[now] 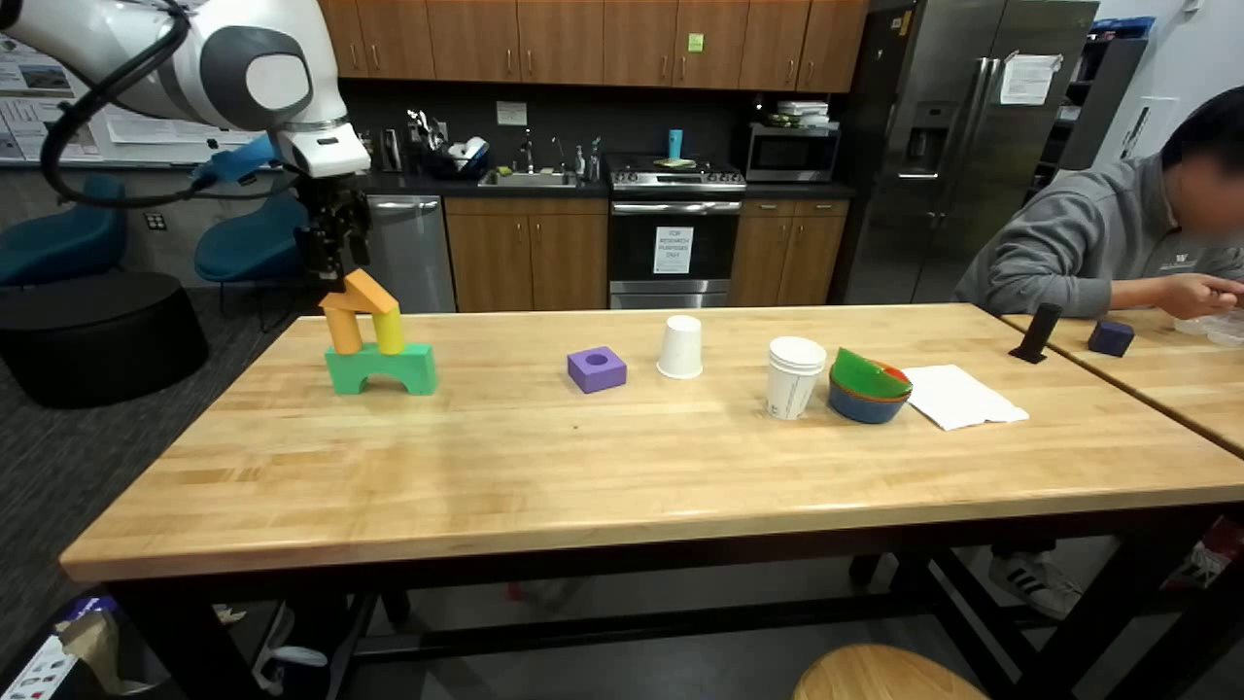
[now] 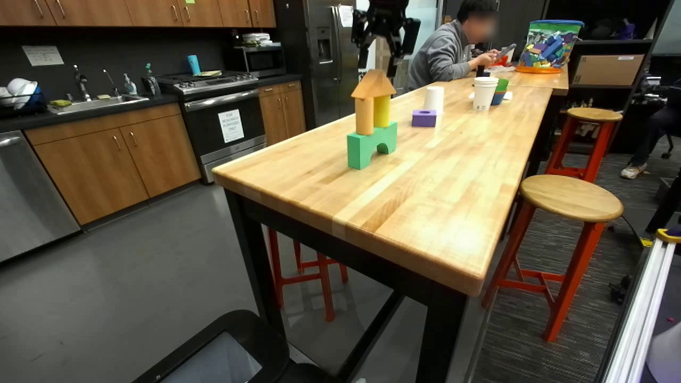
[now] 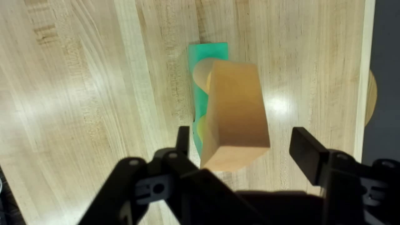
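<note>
My gripper (image 1: 332,272) is open and points down over a small block tower. It also shows in the wrist view (image 3: 242,136), its fingers apart on either side of the near end of an orange triangular block (image 3: 240,106). No contact with the block is visible. The triangular block (image 2: 374,85) lies like a roof across an orange cylinder (image 2: 364,116) and a yellow cylinder (image 2: 382,110). Both cylinders stand upright on a green arch block (image 1: 381,367) on the wooden table (image 1: 486,467). In the wrist view the triangular block hides most of both cylinders.
A purple block with a hole (image 1: 597,371) and an upturned white cup (image 1: 680,347) stand mid-table. Further along are stacked white cups (image 1: 792,379), nested bowls (image 1: 867,402), and a white napkin (image 1: 957,397). A person (image 1: 1098,224) sits at the far end.
</note>
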Available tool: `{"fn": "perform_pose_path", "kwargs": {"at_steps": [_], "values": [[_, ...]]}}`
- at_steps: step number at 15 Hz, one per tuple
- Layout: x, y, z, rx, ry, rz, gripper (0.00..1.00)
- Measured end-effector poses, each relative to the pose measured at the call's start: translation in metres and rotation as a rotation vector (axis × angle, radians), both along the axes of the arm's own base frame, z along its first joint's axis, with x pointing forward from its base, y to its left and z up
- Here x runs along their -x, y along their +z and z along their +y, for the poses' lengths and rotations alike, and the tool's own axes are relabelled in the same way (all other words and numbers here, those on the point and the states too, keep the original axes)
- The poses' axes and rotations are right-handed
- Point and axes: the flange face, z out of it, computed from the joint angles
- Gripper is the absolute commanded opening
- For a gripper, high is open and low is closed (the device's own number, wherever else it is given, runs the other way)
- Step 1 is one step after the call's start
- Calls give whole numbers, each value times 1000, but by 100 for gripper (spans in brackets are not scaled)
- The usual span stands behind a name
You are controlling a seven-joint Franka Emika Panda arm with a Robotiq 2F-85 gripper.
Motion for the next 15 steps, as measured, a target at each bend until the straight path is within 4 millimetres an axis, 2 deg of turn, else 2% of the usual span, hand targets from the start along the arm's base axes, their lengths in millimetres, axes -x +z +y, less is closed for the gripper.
{"fn": "perform_pose_path", "kwargs": {"at_steps": [1, 2, 4, 15], "values": [[0, 0, 0, 0, 0, 0, 82], [0, 0, 0, 0, 0, 0, 96], [0, 0, 0, 0, 0, 0, 100], [0, 0, 0, 0, 0, -2, 100]]}}
